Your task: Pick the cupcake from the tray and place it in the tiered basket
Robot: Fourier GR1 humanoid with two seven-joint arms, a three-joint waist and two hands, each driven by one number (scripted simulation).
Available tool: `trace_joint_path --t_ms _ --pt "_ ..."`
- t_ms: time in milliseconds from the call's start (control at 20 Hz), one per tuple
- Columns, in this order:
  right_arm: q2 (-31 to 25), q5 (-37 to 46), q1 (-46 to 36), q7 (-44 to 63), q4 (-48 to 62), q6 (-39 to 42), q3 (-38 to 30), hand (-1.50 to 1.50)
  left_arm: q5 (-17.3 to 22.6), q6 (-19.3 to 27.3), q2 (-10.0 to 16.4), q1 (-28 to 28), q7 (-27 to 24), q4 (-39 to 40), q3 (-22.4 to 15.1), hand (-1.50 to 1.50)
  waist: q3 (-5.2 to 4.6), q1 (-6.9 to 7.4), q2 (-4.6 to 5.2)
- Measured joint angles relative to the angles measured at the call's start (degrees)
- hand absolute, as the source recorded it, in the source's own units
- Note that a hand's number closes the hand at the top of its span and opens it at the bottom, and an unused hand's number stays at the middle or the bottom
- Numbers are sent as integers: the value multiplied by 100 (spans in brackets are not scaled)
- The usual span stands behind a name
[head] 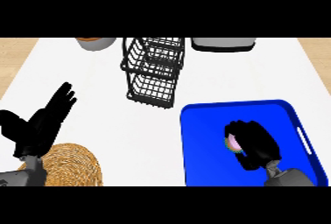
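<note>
1. My right hand is over the middle of the blue tray, fingers curled round the cupcake; only a pink and green sliver of it shows at the hand's left side.
2. I cannot tell whether the cupcake is touching the tray floor.
3. The tray sits at the near right corner of the counter.
4. The tiered basket, black wire, stands at the far middle of the counter, apart from the tray.
5. My left hand is open, fingers straight, near the left edge, above a woven mat.
6. A bowl and a grey container stand at the far edge.
</note>
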Motion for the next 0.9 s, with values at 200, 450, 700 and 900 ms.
trace_joint_path --t_ms 200,450,700,900 --pt "-207 -238 -329 -161 681 -321 -802 150 -50 8 -93 -29 -94 110 -37 0 12 23 25" --pt "-411 -477 -811 -308 1561 -1027 -1759 150 -52 -22 -110 -37 -64 52 -56 0 31 43 55" --pt "-135 -1253 -1118 -611 1239 -1576 -2421 150 -97 -12 -107 55 -119 35 -37 0 37 -16 32" --pt "-1 -2092 -1329 -910 639 -1498 -2824 150 -103 -39 -94 117 -204 119 15 0 33 -56 19"
